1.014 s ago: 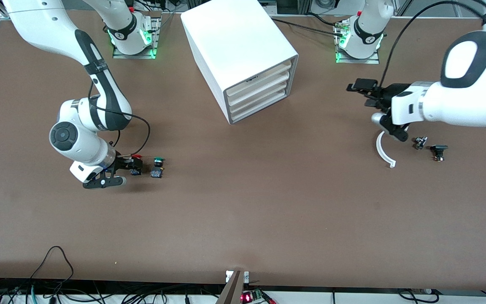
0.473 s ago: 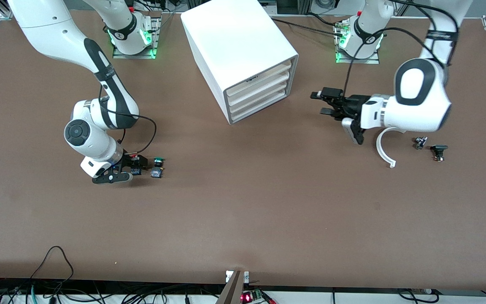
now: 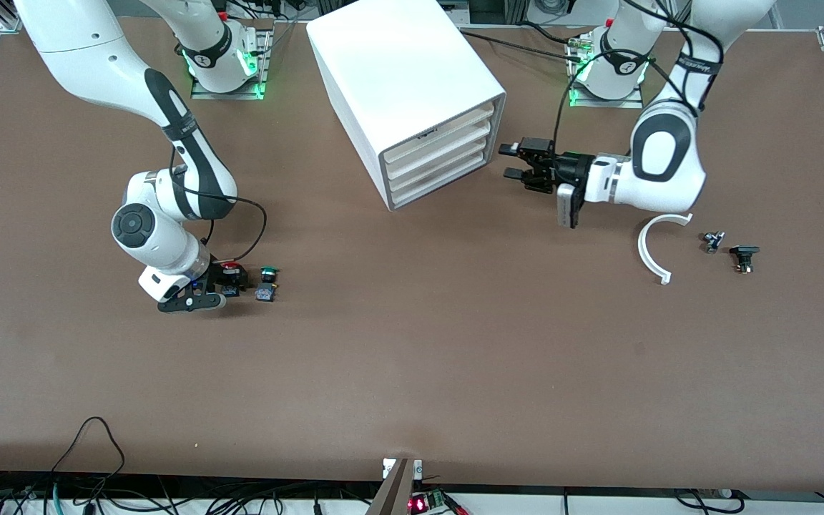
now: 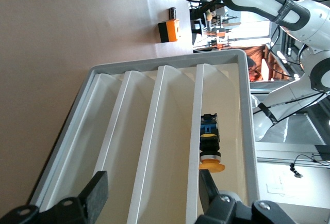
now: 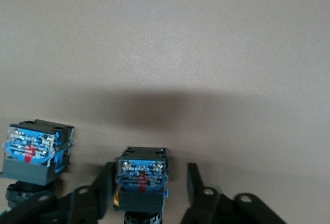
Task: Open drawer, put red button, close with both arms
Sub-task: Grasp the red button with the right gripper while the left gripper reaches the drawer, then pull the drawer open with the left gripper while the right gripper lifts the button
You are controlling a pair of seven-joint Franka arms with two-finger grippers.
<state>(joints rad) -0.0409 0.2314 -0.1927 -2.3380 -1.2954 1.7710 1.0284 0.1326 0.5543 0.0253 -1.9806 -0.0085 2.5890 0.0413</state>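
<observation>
Under right pincer (image 3: 220, 280), red button (image 3: 230, 269) (half hidden)

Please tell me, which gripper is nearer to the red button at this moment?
The right gripper: its fingers stand on either side of the red button, not closed on it. The left gripper is beside the cabinet, in front of its drawers.

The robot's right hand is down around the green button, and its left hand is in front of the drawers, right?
Not quite. The right hand is down around the red button, not the green button beside it, as the front view shows. The left hand is indeed in front of the drawers.
</observation>
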